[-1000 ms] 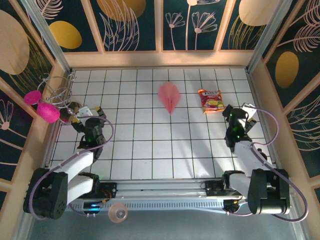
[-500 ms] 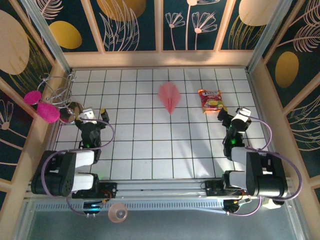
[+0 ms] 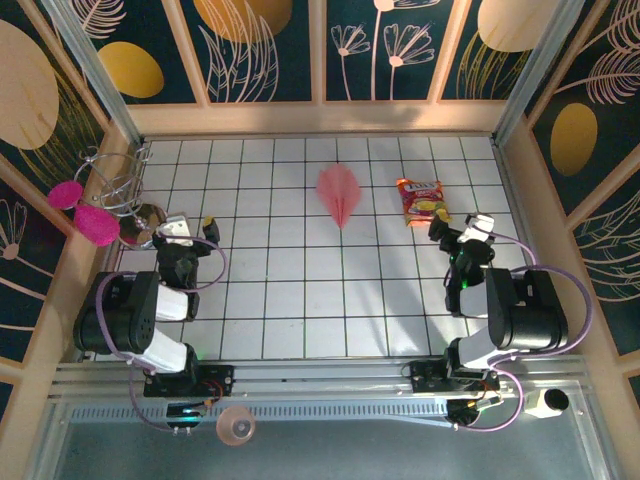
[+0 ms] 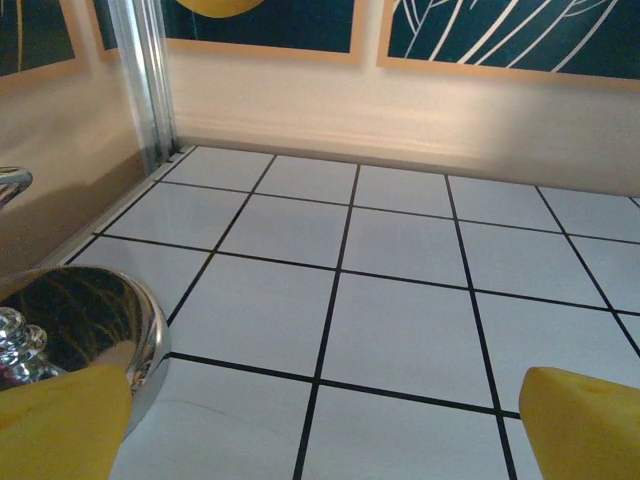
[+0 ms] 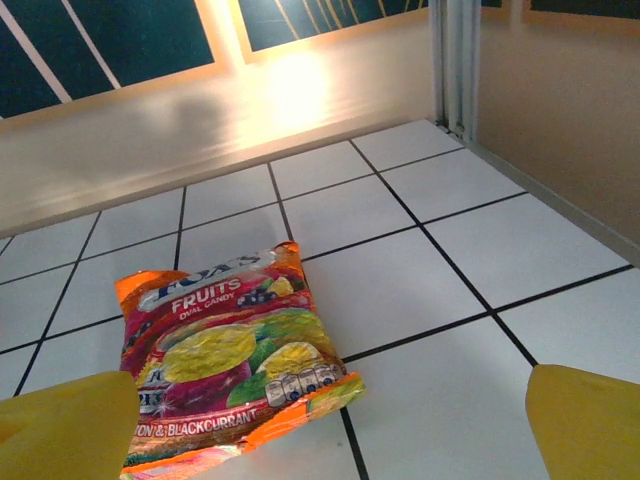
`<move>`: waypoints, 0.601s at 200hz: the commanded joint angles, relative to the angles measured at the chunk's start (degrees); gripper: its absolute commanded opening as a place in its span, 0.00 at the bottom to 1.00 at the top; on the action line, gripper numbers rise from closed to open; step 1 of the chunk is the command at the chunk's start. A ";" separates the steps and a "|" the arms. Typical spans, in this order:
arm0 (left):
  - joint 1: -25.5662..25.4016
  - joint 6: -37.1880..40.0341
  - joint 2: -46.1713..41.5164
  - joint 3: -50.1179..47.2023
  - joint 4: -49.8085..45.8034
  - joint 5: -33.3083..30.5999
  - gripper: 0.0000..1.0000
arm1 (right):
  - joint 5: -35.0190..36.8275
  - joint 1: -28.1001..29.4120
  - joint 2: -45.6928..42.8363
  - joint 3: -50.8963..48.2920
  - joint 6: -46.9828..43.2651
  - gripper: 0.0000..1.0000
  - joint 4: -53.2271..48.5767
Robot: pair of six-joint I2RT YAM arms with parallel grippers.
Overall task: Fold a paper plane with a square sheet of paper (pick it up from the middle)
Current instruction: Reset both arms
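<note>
Your paper plane (image 3: 339,194) lies on the far-centre tiles with open floor all around it. Your left gripper (image 3: 193,226), beside a chrome dome (image 4: 80,320) at the left wall, and your right gripper (image 3: 460,228), near the Fox's Fruits candy packet (image 3: 422,200), both gape wide and empty.

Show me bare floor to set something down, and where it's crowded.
Most open: the tiles between the two arms, nearer than the paper plane. Also bare: far tiles left of it. Crowded: the snack packet ahead of the right end effector, and the metal stand by the left wall.
</note>
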 commanded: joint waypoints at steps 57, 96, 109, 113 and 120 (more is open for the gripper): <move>0.34 0.03 0.39 1.89 2.29 -0.18 0.99 | 0.29 2.17 3.67 1.35 -4.04 0.99 5.80; 0.31 0.18 0.21 -0.16 5.76 0.09 0.99 | 0.22 2.18 3.69 1.37 -3.99 0.99 5.54; 0.33 0.77 0.27 0.00 5.60 1.64 0.99 | 0.22 2.22 3.68 1.42 -4.04 0.99 5.53; 0.30 0.84 0.23 0.11 5.36 1.79 0.99 | 0.22 2.19 3.71 1.36 -4.05 0.99 5.55; 0.29 0.86 0.29 0.41 5.04 2.30 0.99 | 0.23 2.18 3.71 1.42 -4.05 0.99 5.53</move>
